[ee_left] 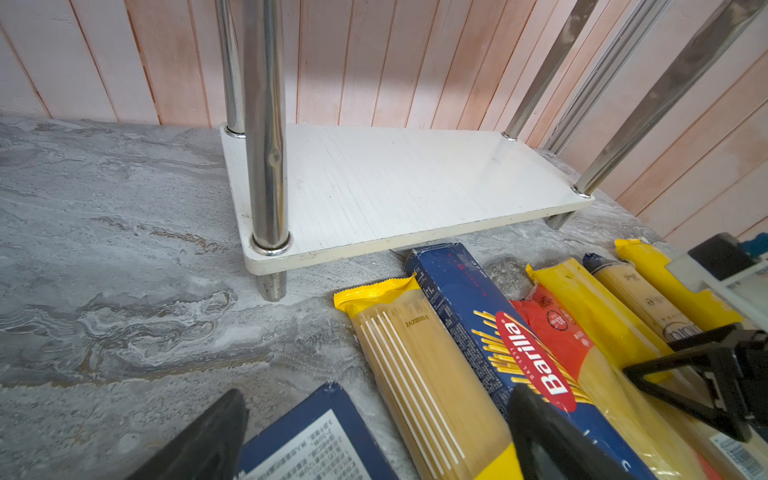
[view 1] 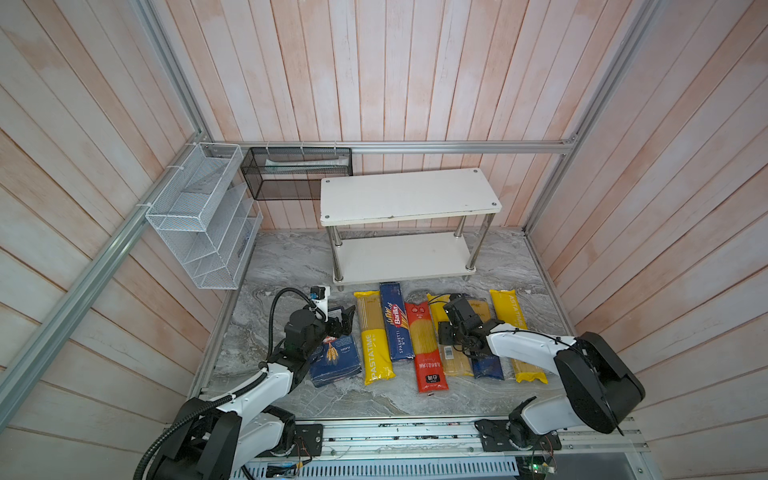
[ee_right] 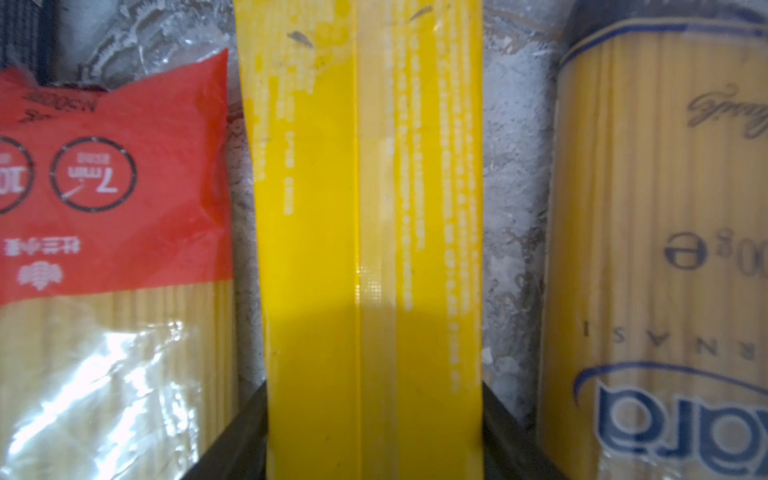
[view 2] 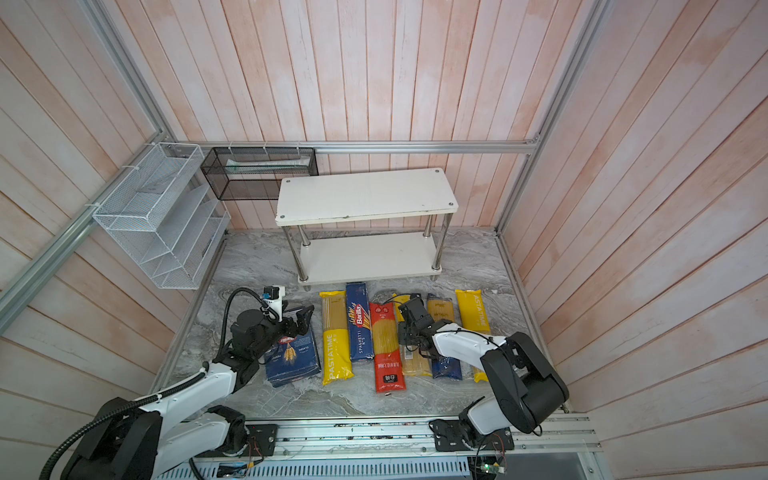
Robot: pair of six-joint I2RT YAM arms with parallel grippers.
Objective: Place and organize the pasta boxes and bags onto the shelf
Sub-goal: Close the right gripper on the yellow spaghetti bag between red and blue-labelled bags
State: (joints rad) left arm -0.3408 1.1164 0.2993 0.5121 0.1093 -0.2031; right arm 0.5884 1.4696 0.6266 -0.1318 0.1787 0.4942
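The right gripper (view 1: 453,309) straddles the middle yellow bag (ee_right: 357,208), its fingers (ee_right: 241,449) half closed at both sides of it; I cannot tell whether they grip. The bag lies flat on the worktop (view 1: 291,257) between the red bag (ee_right: 112,166) and the gold bag (ee_right: 665,249), in front of the shelf (view 1: 409,195) at the rear edge. The left gripper (view 1: 343,320) hovers wide open over the wide box (view 1: 336,365).
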